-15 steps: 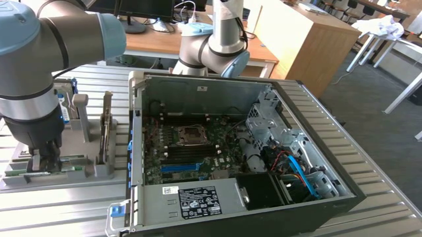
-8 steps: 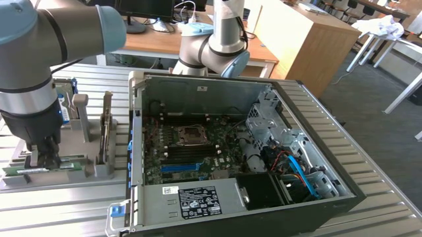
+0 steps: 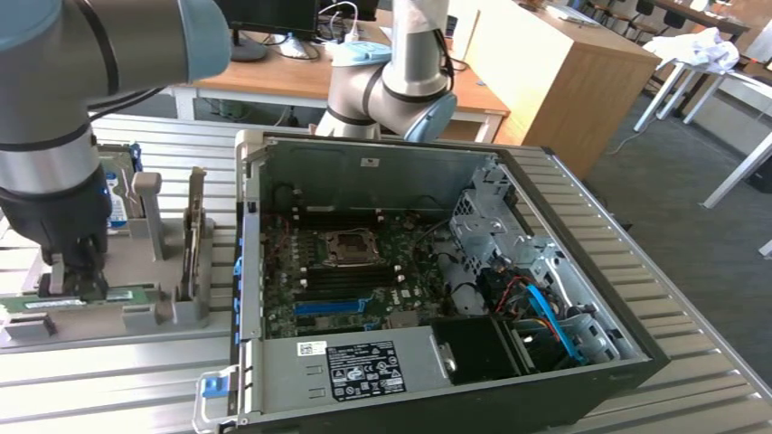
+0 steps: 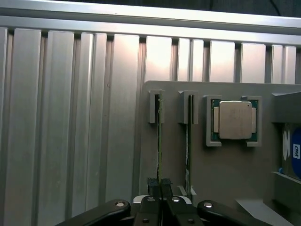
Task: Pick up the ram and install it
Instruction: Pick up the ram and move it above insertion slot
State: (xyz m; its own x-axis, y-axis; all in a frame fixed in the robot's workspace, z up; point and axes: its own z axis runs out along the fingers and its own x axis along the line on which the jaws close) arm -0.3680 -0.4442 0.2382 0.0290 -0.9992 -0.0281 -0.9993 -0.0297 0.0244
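1. Ribbed metal table (image 3: 121,380), with an open computer case (image 3: 362,172) on the exterior view's right and a gray holder tray (image 3: 181,312) on its left.
2. Gripper (image 3: 72,282) is down at the tray, fingers pinched together on the ram (image 3: 90,300), which sits on edge in its slot there.
3. From the wrist view, a second stick (image 4: 188,141) stands just beside it, with the processor chip (image 4: 233,120) past that.

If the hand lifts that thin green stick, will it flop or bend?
Probably not: the ram looks like a flat, straight board standing on edge in its holder, so it's likely stiff. Being so thin, it's probably light, yet may crack if twisted. The hand pinches just its narrow edge, so it might tilt sideways.
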